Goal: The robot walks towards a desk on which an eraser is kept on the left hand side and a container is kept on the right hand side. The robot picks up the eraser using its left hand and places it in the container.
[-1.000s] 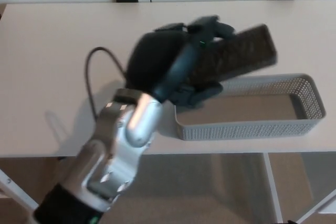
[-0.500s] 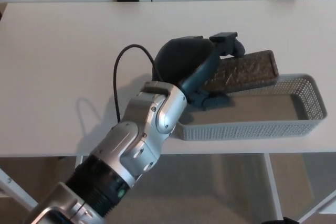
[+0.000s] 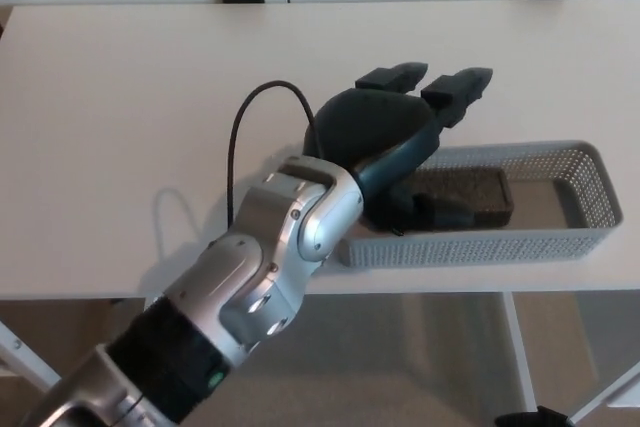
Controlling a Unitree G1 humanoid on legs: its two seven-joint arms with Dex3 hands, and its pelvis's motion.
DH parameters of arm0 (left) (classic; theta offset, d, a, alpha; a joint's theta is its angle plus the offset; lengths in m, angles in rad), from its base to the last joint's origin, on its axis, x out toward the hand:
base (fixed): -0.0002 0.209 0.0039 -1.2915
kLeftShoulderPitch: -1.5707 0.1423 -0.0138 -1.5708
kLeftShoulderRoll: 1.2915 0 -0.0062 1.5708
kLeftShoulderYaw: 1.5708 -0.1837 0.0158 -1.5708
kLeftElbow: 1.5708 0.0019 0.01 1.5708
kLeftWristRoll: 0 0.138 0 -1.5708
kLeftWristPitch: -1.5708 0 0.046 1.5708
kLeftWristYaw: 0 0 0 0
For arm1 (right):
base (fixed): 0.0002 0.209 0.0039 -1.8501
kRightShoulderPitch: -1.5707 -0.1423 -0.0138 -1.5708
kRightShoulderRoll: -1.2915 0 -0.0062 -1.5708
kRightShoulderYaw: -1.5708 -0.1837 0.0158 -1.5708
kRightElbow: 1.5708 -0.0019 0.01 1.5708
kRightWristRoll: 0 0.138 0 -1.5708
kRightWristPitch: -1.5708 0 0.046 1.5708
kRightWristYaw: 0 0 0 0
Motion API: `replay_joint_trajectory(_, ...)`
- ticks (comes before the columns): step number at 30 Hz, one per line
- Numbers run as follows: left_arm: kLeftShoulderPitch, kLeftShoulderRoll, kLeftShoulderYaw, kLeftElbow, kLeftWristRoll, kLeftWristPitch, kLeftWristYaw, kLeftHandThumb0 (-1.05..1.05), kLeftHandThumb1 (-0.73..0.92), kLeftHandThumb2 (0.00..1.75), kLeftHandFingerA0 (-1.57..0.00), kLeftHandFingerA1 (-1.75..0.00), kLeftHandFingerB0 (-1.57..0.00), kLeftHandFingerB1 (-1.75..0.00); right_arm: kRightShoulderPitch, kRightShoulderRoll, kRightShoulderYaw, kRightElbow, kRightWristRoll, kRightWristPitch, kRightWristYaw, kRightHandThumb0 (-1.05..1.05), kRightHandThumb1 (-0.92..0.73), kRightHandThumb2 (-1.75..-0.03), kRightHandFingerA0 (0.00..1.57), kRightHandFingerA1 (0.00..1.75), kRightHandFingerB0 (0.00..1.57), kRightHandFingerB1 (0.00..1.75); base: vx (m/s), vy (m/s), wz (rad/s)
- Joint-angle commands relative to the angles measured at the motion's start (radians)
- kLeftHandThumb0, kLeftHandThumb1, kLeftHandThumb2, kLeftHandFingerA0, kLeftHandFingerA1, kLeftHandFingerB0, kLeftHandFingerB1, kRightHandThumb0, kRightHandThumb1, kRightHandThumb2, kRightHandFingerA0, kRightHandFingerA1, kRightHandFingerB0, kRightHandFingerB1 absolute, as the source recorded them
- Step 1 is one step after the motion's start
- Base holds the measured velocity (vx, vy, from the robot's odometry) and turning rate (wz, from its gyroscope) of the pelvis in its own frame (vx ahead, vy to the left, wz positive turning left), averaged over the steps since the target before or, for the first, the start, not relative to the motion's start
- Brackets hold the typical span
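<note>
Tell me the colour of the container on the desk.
The container is light grey with a perforated mesh wall, seen best in the head view.

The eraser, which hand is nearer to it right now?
Left. The left hand hangs open just above the eraser lying in the container. The right hand is barely in view.

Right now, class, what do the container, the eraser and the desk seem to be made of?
Container: probably grey plastic, matt, with walls perforated in a fine mesh.
Eraser: dark, rough and speckled on top, likely felt or a similar fibre; uncertain.
Desk: smooth, pale, lightly glossy top, perhaps laminate.
</note>
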Motion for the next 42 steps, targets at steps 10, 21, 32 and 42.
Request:
replay_joint_trajectory(10, 0.563, 0.224, 0.611, -1.042, -1.177, 0.209, -0.489, -0.76, 0.48, 0.80, -0.03, -0.27, -0.10, -0.38, -0.015, -0.063, -0.012, 0.000, 0.001, -0.017, 0.046, -0.35, -0.31, -0.90, 0.10, 0.54, 0.07, 0.54, 0.00, 0.000, 0.00)
replay_joint_trajectory(21, 1.143, 0.299, 0.873, -0.881, -1.776, -0.292, -1.106, -1.05, 0.78, 1.21, -0.10, -0.49, -0.34, -0.48, -0.017, -0.038, -0.001, 0.031, -0.012, 0.012, 0.018, -0.64, -0.42, -0.74, 0.21, 0.55, 0.10, 0.47, 0.00, 0.000, 0.00)
replay_joint_trajectory(32, 1.424, 0.359, 1.420, -0.713, -1.903, 0.086, -1.262, -0.85, 0.89, 0.68, -0.75, -0.49, -0.65, -0.40, -0.005, -0.042, 0.003, 0.039, -0.013, 0.008, 0.020, -0.33, -0.33, -0.91, 0.11, 0.54, 0.07, 0.53, 0.00, 0.000, 0.00)
replay_joint_trajectory(42, 1.240, 0.347, 1.095, -0.601, -1.793, 0.113, -1.336, -0.90, 0.79, 0.65, -0.71, -0.42, -0.59, -0.37, -0.011, -0.032, 0.001, 0.048, -0.007, 0.012, 0.013, -0.34, -0.32, -0.90, 0.11, 0.54, 0.07, 0.53, 0.00, 0.000, 0.00)
